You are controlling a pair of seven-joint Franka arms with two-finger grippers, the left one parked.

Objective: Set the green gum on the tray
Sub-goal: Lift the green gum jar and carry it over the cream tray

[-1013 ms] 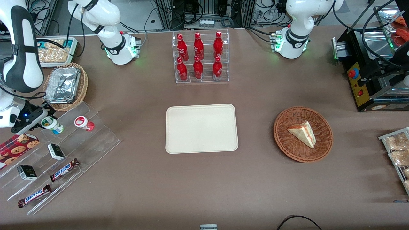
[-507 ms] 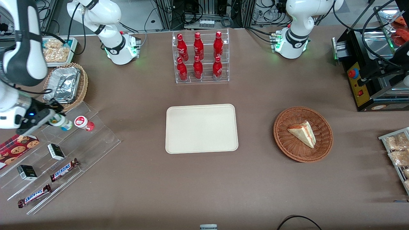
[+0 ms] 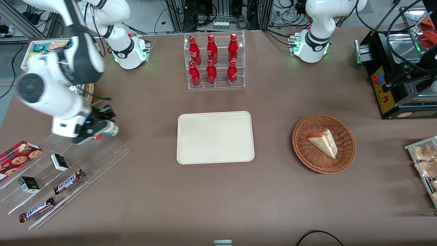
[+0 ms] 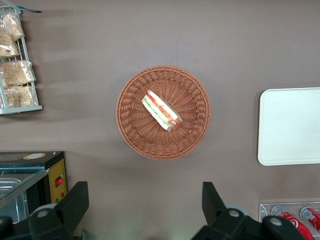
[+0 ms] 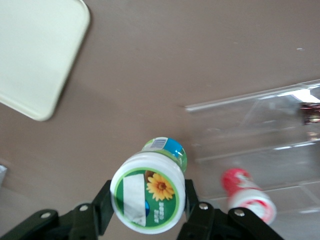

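Note:
My right gripper is shut on the green gum and holds it in the air above the table just beside the clear acrylic stand. In the right wrist view the gum shows its white lid with a green label and a flower, clamped between the two black fingers of the gripper. The cream tray lies flat at the table's middle, apart from the gum, toward the parked arm's end; one corner of it shows in the right wrist view. It also shows in the left wrist view.
A red-lidded small bottle stays on the acrylic stand, mostly hidden under my gripper in the front view. Snickers bars, small dark boxes and a cookie box lie on the stand. A rack of red cola bottles and a wicker basket with a sandwich stand on the table.
My gripper has lifted the green gum off the stand and carried it toward the tray, past the red-lidded bottle. The arm has swung in over the foil basket.

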